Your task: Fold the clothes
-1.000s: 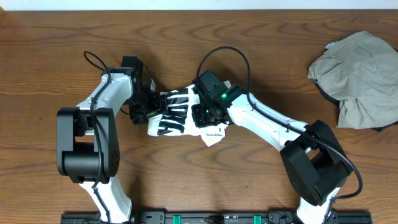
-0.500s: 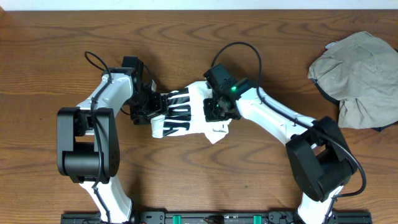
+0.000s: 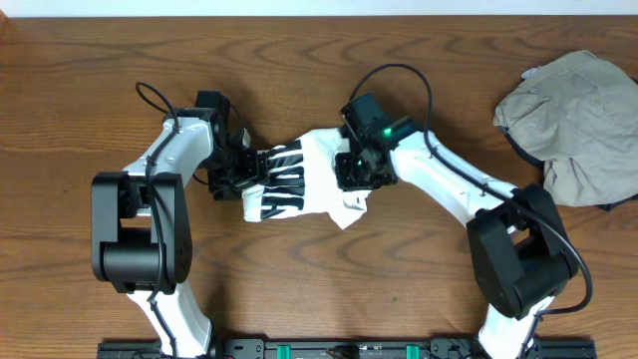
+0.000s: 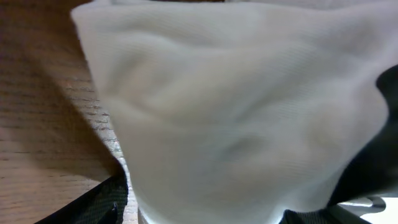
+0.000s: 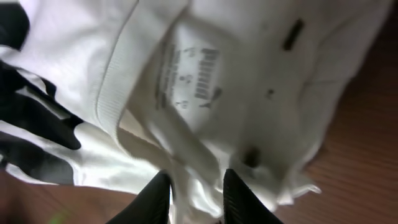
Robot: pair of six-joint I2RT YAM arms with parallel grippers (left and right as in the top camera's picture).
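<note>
Right gripper [image 5: 196, 193] — stands slightly parted over the neck label [image 5: 186, 84] of the white T-shirt [image 3: 289, 189], no clear pinch, probably to let the fold settle. Left gripper [image 3: 239, 172] — sits at the shirt's lettered edge, middle of the wooden table [image 3: 299, 50], likely anchoring it; grip hidden by cloth, cannot tell. Leaves grey-beige shirt [image 3: 573, 120] heaped far right.

A robotics lab bench (two arms [image 3: 174, 150] at a wooden table [image 3: 299, 60]).

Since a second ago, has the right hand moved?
Yes. In the overhead view the right hand has shifted right, toward the grey-beige shirt, which stayed put.
</note>
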